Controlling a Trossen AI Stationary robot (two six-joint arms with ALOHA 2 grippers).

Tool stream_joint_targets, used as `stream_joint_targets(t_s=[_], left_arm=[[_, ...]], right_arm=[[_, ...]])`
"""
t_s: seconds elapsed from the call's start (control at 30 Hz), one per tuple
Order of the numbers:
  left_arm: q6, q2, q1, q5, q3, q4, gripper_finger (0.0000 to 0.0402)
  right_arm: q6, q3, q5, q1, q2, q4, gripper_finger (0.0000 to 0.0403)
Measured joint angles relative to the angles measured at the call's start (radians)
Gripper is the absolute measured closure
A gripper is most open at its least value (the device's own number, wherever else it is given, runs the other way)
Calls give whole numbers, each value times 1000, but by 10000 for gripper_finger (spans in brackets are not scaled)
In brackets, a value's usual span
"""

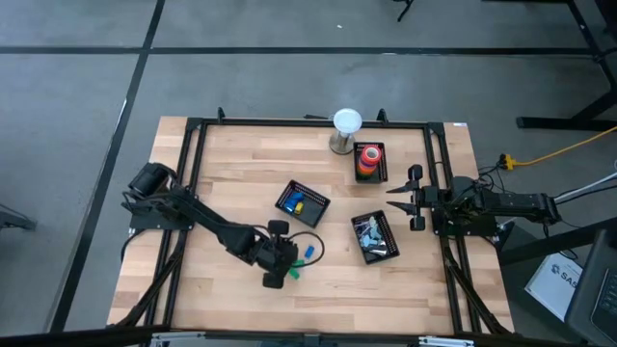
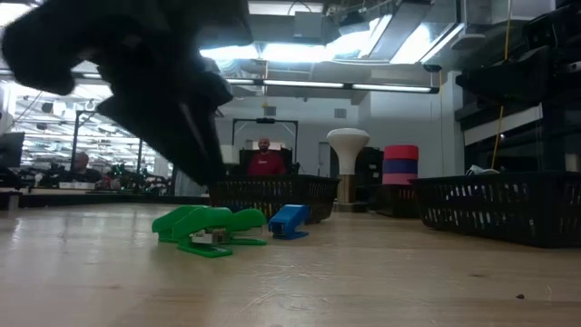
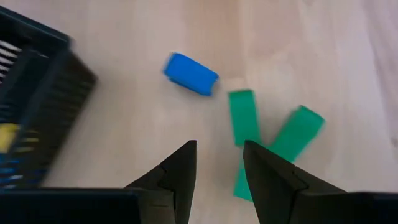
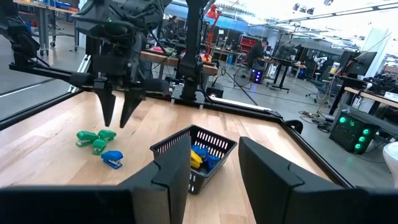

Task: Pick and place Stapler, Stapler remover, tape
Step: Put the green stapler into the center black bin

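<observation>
Tape rolls (image 1: 369,159) binned; green staplers (image 1: 292,271), blue stapler (image 1: 309,253) loose on table (image 1: 231,164). Left end effector (image 1: 275,280) above them, narrow, empty; right end effector (image 1: 415,200) waiting, parted, empty.

Left gripper (image 1: 280,275) hangs low mid-table, jaws parted; right gripper (image 1: 409,198) waits at the table's right edge, jaws parted.

left claw (image 4: 121,115) above green staplers (image 4: 93,139) | blue stapler (image 4: 112,159) beside | basket (image 4: 194,155) near
</observation>
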Motion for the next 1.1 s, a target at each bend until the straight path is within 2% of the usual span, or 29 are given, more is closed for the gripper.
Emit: stream_joint_targets(t_s=[0.2,0.47,0.9,1.1], left_arm=[[0,1,-10,76,0,-1,272],[-3,2,-39,80,0,-1,269],[28,2,-55,46,0,-4,198],[27,4,-58,50,0,-46,190]], right_arm=[[0,0,0,0,0,0,263],[0,0,0,0,0,0,263],[0,0,0,0,0,0,263],[0,0,0,0,0,0,263]])
